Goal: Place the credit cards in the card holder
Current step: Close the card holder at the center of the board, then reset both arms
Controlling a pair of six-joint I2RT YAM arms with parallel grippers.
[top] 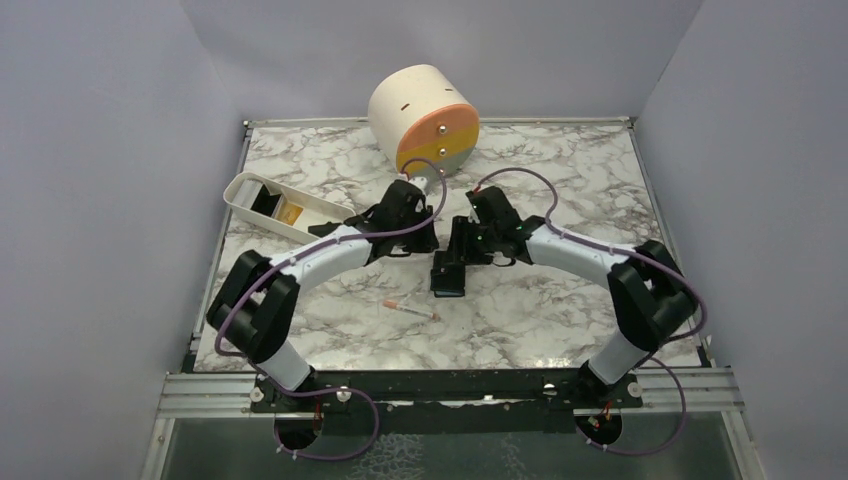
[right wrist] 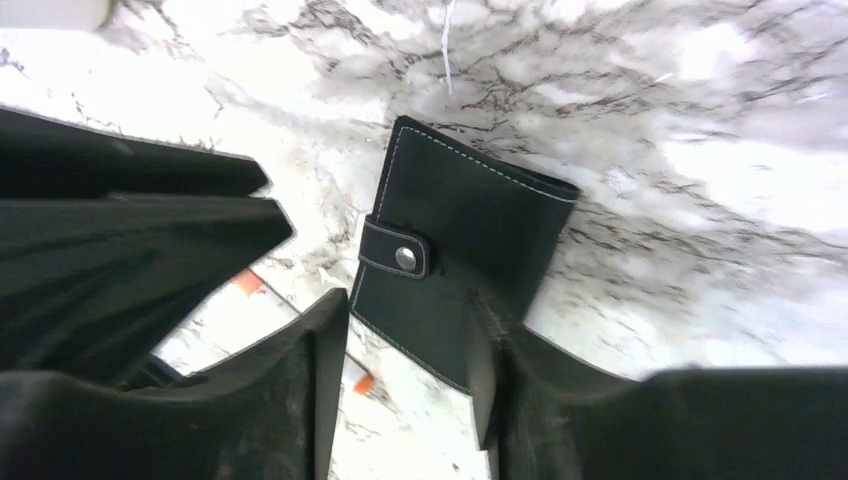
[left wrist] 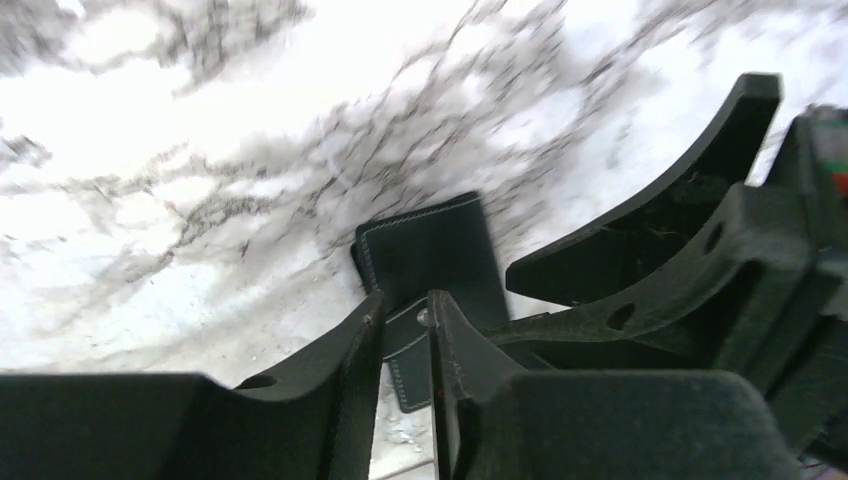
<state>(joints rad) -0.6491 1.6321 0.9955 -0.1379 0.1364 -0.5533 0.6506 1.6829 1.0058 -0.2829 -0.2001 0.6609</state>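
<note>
My right jaws stand spread, hovering above the holder, which lies flat on the desk with its strap snapped. My left jaws are only a crack apart just above its edge, gripping nothing that I can make out. I judge both are leaving it closed. What looks like an orange card sits in the tray, well out beyond my left jaws. The desk is marbled, with plain grey walls around it.
</note>
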